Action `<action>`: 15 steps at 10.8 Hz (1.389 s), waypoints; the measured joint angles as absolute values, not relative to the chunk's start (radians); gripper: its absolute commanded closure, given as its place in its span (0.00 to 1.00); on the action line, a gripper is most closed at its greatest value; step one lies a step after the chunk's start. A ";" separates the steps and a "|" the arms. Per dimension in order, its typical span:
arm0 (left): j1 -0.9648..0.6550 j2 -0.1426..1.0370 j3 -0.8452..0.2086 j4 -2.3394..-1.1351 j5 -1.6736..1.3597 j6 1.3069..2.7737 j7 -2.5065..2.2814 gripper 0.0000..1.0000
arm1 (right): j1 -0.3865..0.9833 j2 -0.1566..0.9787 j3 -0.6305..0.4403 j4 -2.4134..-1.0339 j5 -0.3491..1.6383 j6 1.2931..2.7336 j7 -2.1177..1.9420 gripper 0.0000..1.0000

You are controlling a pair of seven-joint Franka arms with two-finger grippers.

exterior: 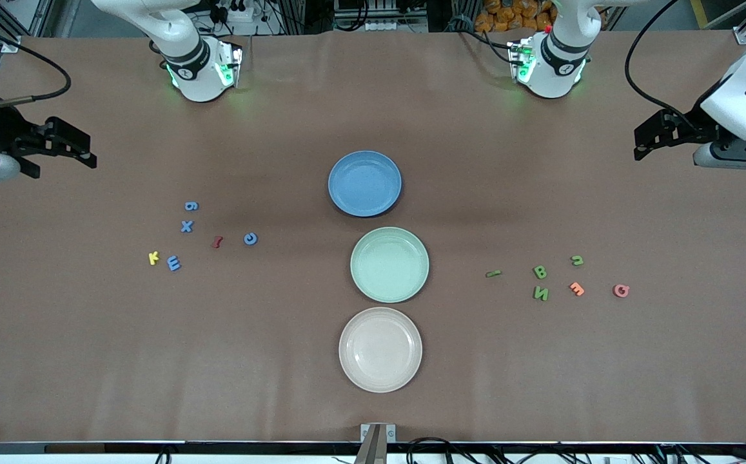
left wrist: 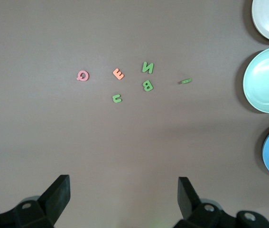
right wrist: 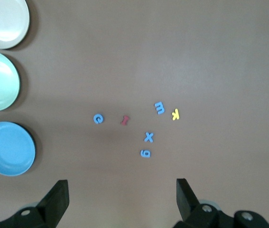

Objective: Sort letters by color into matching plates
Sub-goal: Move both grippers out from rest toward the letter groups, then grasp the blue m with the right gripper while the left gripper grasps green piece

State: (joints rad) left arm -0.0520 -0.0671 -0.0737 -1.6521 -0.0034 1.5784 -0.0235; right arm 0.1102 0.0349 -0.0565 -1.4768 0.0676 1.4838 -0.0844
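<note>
Three empty plates lie in a row at mid-table: blue [exterior: 365, 183], mint green [exterior: 389, 264], and pinkish beige [exterior: 380, 350] nearest the front camera. Toward the right arm's end lie several blue letters [exterior: 186, 226], a dark red one [exterior: 216, 242] and a yellow K [exterior: 153, 258]. Toward the left arm's end lie several green letters [exterior: 539, 272], an orange E [exterior: 576, 289] and a pink Q [exterior: 621, 290]. My right gripper [exterior: 82, 151] [right wrist: 122, 182] and left gripper [exterior: 643, 145] [left wrist: 124, 180] hang open and empty, high over the table's two ends.
The brown table [exterior: 373, 116] is bare between the plates and the arm bases. Cables and a small mount [exterior: 378, 438] sit along the table edge nearest the front camera.
</note>
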 measured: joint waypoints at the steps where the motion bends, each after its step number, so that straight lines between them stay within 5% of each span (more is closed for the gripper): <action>1: -0.052 -0.078 -0.074 -1.669 -0.003 1.587 -0.023 0.00 | 0.111 0.034 -0.057 -1.477 0.068 1.500 -0.084 0.00; 5: -0.052 -0.191 -0.074 -1.834 -0.003 1.721 -0.023 0.00 | 0.118 0.002 -0.055 -1.526 0.067 1.564 -0.084 0.00; 9: -0.054 -0.211 -0.076 -1.870 -0.003 1.737 -0.024 0.00 | 0.118 0.004 -0.055 -1.540 0.067 1.561 -0.084 0.00; 12: -0.055 -0.140 -0.078 -1.858 -0.003 1.759 -0.113 0.00 | 0.117 0.025 -0.059 -1.553 0.035 1.560 -0.084 0.00; 15: -0.058 0.055 -0.079 -1.747 -0.003 1.778 -0.362 0.00 | 0.116 0.032 -0.061 -1.576 0.021 1.519 -0.084 0.00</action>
